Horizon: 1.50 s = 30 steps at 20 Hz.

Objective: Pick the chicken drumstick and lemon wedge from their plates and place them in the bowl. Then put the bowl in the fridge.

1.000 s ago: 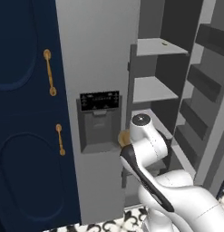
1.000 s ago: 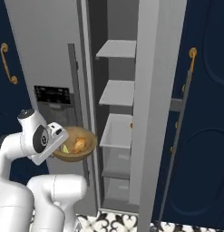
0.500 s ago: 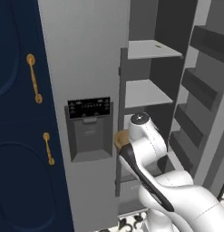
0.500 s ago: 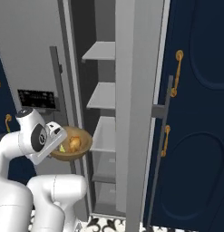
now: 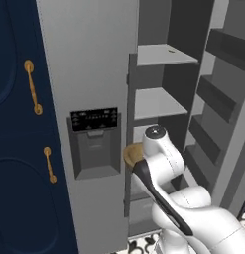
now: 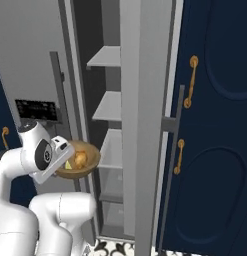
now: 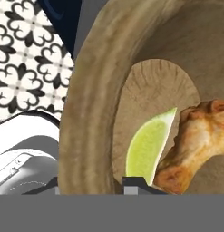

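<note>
My gripper (image 7: 93, 183) is shut on the near rim of the brown wooden bowl (image 7: 86, 113), one fingertip outside the wall and one inside. The pale yellow-green lemon wedge (image 7: 147, 147) lies in the bowl against the golden-brown chicken drumstick (image 7: 195, 136). In the right base view the bowl (image 6: 90, 159) hangs level in the air in front of the open fridge (image 6: 107, 107), with the drumstick (image 6: 81, 158) showing inside it. The left base view has the bowl (image 5: 133, 154) peeking out from behind the wrist, beside the fridge (image 5: 94, 139) door with its black dispenser. The plates are out of view.
Grey shelves (image 5: 158, 101) stand inside the open fridge compartment. Its opened door with shelf bins (image 5: 218, 99) stands to the right. Navy cabinets with gold handles (image 6: 190, 82) flank the fridge on both sides. Patterned floor tiles (image 7: 27, 68) lie below.
The whole scene has slid left in both base views, so the base has moved. The bowl stays in my gripper with both foods in it.
</note>
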Tool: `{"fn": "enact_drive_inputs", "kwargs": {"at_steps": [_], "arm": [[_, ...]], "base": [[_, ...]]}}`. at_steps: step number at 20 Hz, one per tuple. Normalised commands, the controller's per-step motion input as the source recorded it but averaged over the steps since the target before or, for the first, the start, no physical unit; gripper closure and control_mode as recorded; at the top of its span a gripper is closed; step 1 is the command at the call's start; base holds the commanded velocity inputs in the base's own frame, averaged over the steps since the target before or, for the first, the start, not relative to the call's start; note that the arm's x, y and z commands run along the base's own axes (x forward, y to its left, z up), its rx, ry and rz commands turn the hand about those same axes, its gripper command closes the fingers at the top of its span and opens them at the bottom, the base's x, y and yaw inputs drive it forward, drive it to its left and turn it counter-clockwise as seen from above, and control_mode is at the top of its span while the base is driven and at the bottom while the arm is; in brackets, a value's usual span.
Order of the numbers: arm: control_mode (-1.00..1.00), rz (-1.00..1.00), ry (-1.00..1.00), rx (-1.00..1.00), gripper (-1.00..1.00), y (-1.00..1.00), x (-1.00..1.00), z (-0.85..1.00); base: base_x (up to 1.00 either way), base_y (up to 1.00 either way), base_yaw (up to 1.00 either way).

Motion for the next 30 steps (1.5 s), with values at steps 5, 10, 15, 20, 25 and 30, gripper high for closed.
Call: {"fn": "enact_drive_inputs", "kwargs": {"at_steps": [5, 10, 15, 20, 25, 30], "arm": [[1.00, 0.00, 0.00, 0.00, 1.00, 0.00, 0.00, 0.00], [1.00, 0.00, 0.00, 0.00, 1.00, 0.00, 0.00, 0.00], [1.00, 0.00, 0.00, 0.00, 1.00, 0.00, 0.00, 0.00], [-1.00, -0.09, -0.19, -0.03, 1.00, -0.37, -0.46, 0.00], [-1.00, -0.15, -0.23, -0.03, 1.00, -0.43, -0.51, 0.10], [-1.00, 0.00, -0.19, 0.00, 1.00, -0.59, 0.07, 0.28]], "base": [[0.42, 0.00, 0.09], [-0.05, -0.24, 0.01], [-0.11, -0.26, 0.00], [0.00, 0.00, 0.00], [0.00, 0.00, 0.00], [0.00, 0.00, 0.00]]}}
